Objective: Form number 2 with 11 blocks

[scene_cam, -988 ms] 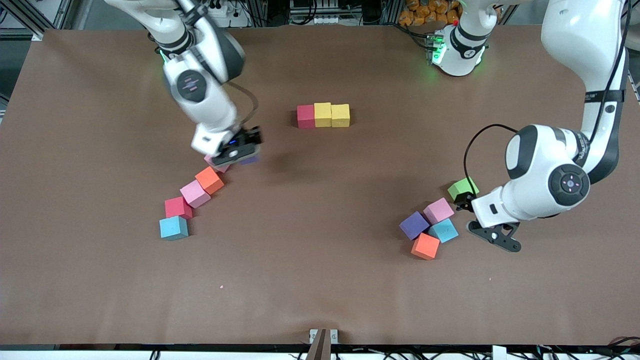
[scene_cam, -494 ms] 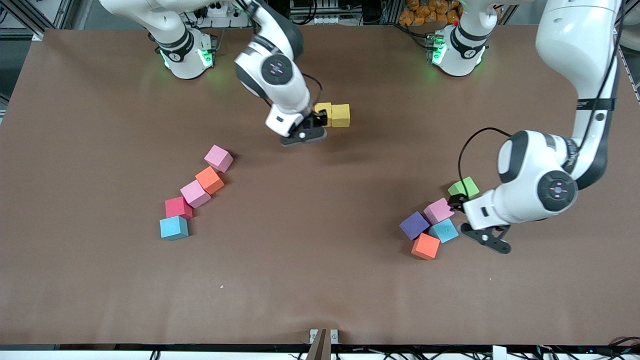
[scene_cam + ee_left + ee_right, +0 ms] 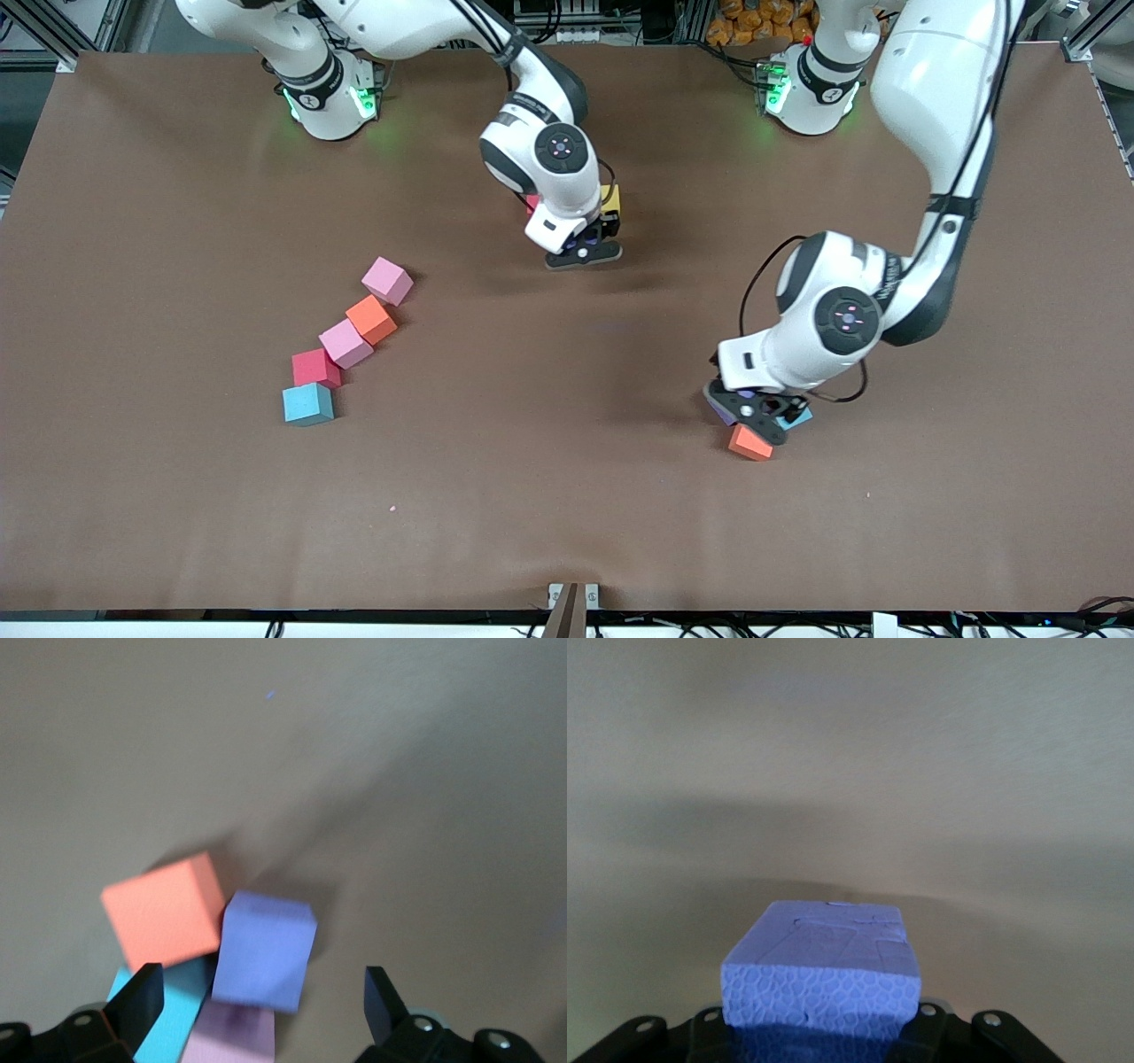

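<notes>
Front view — pink cube (image 3: 387, 280) beside orange cube (image 3: 371, 319)

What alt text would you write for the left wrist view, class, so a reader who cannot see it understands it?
The left gripper hangs open over a tight cluster of foam cubes on the brown table, its two dark fingertips spread wide. A purple cube lies between them, with an orange cube touching it, and a light blue cube and a pink cube partly in view.

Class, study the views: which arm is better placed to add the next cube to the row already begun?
The right arm. Its pincer holds a purple cube just beside the yellow cube of the row. The left pincer is open, empty, over the cluster with the orange cube.
</notes>
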`<state>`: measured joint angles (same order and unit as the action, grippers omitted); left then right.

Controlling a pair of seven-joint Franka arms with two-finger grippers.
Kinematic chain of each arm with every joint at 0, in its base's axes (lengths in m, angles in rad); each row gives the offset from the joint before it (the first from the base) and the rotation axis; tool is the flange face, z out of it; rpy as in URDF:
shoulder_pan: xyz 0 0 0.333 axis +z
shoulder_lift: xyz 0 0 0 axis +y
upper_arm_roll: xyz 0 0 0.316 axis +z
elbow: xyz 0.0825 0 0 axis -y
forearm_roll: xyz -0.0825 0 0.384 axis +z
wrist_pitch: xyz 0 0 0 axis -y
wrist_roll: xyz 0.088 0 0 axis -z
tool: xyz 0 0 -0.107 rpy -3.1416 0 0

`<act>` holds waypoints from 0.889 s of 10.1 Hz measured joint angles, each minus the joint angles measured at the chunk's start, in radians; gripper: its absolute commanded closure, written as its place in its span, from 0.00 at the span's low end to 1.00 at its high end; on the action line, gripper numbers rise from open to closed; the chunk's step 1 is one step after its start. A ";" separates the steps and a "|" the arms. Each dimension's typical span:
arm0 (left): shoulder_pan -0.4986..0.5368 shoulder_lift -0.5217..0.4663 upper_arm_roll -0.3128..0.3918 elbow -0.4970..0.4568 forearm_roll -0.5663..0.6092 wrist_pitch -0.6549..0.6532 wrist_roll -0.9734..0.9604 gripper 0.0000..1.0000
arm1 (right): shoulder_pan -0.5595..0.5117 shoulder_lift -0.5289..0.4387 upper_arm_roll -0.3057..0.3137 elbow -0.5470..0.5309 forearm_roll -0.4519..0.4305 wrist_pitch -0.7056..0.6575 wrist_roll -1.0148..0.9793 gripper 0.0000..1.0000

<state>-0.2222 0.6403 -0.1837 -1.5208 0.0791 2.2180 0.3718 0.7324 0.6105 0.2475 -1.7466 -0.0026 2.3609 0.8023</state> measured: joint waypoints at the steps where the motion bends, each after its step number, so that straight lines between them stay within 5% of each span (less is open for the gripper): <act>1: -0.004 0.016 0.000 0.002 0.000 0.021 0.027 0.00 | 0.018 0.018 -0.008 0.001 0.000 0.020 0.012 0.58; 9: -0.048 0.124 0.001 0.005 0.015 0.151 0.063 0.00 | 0.061 0.058 -0.011 0.009 -0.002 0.059 0.050 0.58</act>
<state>-0.2697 0.7646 -0.1828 -1.5160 0.0943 2.3688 0.4347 0.7929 0.6681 0.2361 -1.7373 -0.0049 2.4201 0.8527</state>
